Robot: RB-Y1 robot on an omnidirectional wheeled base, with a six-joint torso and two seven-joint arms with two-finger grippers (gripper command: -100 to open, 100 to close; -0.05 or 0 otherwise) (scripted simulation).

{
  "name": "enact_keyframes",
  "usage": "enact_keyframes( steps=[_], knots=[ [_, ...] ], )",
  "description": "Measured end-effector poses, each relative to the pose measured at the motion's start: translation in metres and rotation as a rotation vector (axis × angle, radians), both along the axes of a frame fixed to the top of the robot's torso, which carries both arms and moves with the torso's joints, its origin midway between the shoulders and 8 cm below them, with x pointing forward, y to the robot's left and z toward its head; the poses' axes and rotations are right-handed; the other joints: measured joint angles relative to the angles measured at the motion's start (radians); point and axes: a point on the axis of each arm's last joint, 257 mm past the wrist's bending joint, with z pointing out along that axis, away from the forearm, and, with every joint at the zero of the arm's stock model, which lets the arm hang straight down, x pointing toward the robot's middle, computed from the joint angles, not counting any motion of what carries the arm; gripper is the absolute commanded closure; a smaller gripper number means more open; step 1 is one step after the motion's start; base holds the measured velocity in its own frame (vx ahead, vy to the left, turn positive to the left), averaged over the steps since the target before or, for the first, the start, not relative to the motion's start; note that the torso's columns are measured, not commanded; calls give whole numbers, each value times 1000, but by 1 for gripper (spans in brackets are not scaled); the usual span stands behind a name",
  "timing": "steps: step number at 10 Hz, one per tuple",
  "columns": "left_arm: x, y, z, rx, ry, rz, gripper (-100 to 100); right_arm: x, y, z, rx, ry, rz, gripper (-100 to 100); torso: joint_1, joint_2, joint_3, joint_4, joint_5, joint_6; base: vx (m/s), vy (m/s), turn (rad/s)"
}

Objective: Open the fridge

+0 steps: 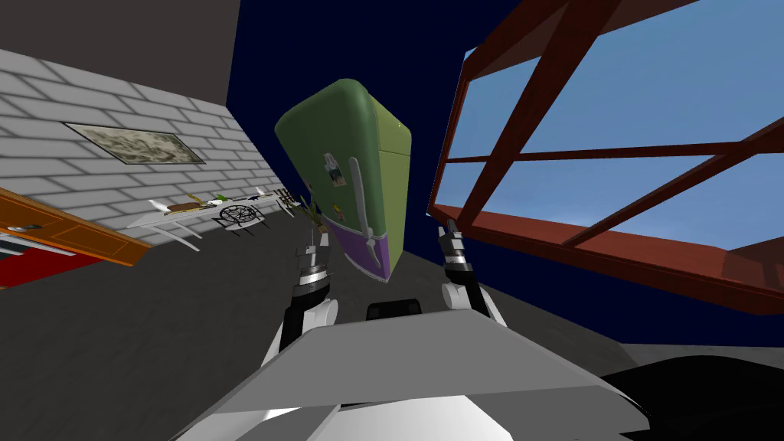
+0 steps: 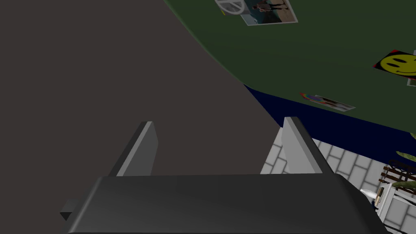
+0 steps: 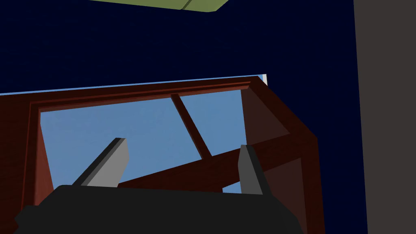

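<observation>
green fridge [image 1: 348, 153] beyond left pincer [image 2: 218, 121] and right pincer [image 3: 183, 142] (both spread)

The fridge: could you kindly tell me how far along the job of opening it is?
Done: I face the green, round-topped fridge. In hand: the left pincer is open near its stickered front, and the right pincer is open and empty. Left: the door looks shut and its pale grey upright handle is ungrasped; I should reach, grip and pull it.
</observation>
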Motion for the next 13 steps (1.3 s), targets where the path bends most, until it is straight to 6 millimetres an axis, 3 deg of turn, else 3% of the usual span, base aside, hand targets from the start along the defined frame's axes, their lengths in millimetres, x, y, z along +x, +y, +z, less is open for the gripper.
enact_keyframes(
  steps=[2, 9, 10, 13],
  knots=[
    [0, 0, 0, 0, 0, 0, 0, 0, 0, 0, 0, 0, 0, 0, 0, 104, -209, 105, 0, 0, 0, 0, 0],
    [0, 0, 0, 0, 0, 0, 0, 0, 0, 0, 0, 0, 0, 0, 0, 618, -1234, 617, 0, 0, 0, 0, 0],
    [0, 0, 0, 0, 0, 0, -100, 0, 0, 0, 0, 0, 0, 0, 0, 691, -1382, 691, 0, 0, 20, -4, -29],
    [4, -6, -5, 59, 46, -26, -100, 0, 0, 0, 0, 0, 0, 0, 0, 735, -1476, 736, 0, 0, 41, -13, -38]
  ],
)
